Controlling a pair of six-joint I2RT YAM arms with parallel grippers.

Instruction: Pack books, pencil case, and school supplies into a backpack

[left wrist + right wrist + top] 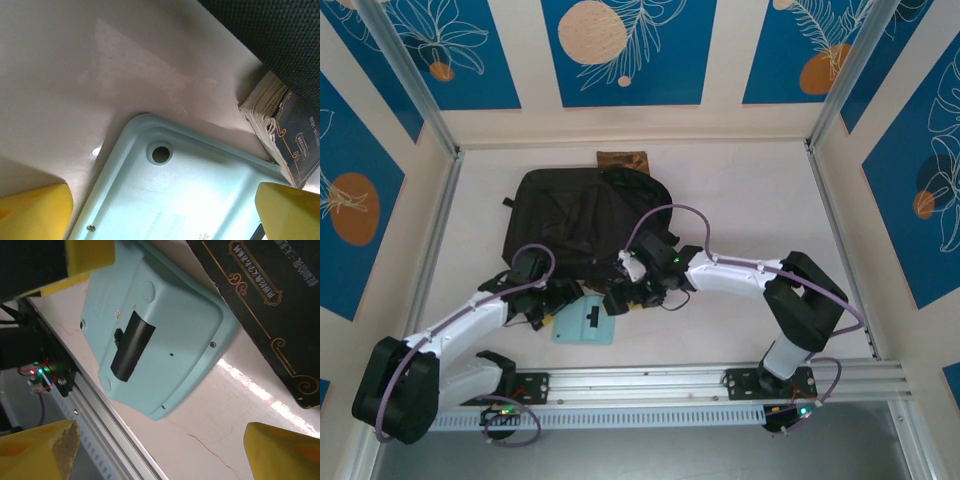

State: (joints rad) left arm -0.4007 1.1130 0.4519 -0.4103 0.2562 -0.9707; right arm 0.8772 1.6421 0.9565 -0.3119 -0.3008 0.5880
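While wide-spread, left hand (160, 214) just over teal piece (210, 175) (book (296, 142) beside).

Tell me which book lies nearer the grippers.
The black book with gold ornament, beside the teal piece; the brown book lies beyond the backpack.

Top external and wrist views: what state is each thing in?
Large black fabric backpack: lying flat on the table.
Light-teal rounded plastic piece: on table, black patch up, unpacked.
Black paperback with gold ornament: closed, flat on table, unpacked.
Dark brown paperback: flat on table beyond backpack.
Left tool: open, empty.
Right tool: open, empty.
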